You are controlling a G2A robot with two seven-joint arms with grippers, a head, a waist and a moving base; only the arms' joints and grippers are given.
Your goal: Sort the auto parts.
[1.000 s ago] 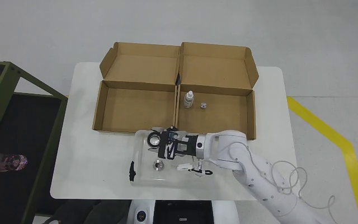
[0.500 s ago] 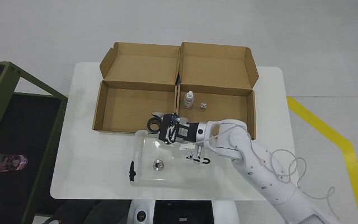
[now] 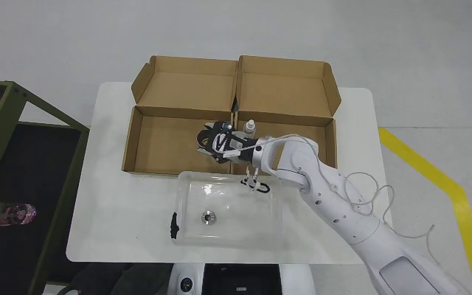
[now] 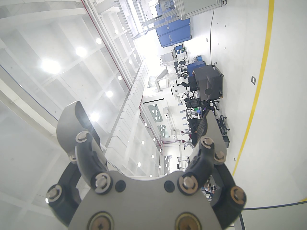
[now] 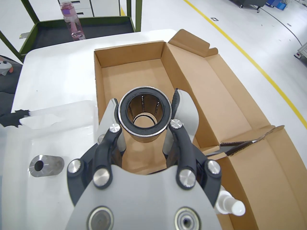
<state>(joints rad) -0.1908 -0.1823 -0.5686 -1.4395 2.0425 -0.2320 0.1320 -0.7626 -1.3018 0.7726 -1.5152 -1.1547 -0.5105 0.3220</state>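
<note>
Here the bearing (image 5: 144, 130) sits clamped in the right pincer (image 5: 145, 99)

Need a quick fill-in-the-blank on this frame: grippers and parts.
1. The right gripper is ___ on the bearing.
2. The left gripper is ___ and holds nothing.
3. The white spray bottle lies in a ___ box.
4. The metal cylinder sits in the ___ plastic bin.
Missing words: shut; open; cardboard; clear.
</note>
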